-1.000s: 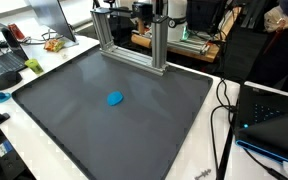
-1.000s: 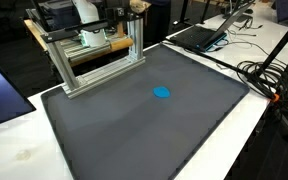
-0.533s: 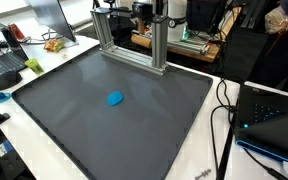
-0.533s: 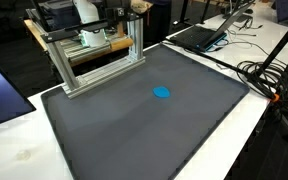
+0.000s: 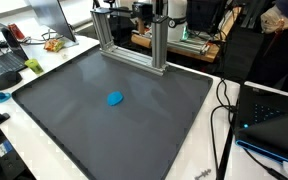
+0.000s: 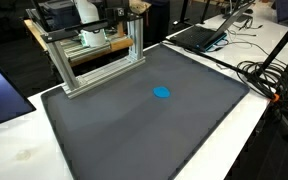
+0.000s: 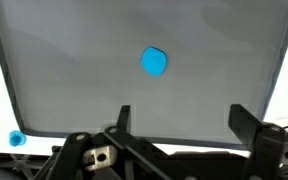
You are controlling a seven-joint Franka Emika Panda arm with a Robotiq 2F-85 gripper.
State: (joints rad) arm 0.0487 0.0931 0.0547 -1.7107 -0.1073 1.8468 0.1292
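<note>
nothing has moved; gripper (image 7: pixel 180 118) wide open, empty, high above small blue object (image 7: pixel 155 62) on grey mat (image 7: pixel 74 70), probably light and soft, best pinched across its middle.

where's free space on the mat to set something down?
Most of the grey mat is bare: all around the blue piece, out to every edge. Crowded only along the far edge by the metal frame, plus cables and laptop off the mat.

Bright, even indoor light, soft shadows, and slightly blurred wrist view.
</note>
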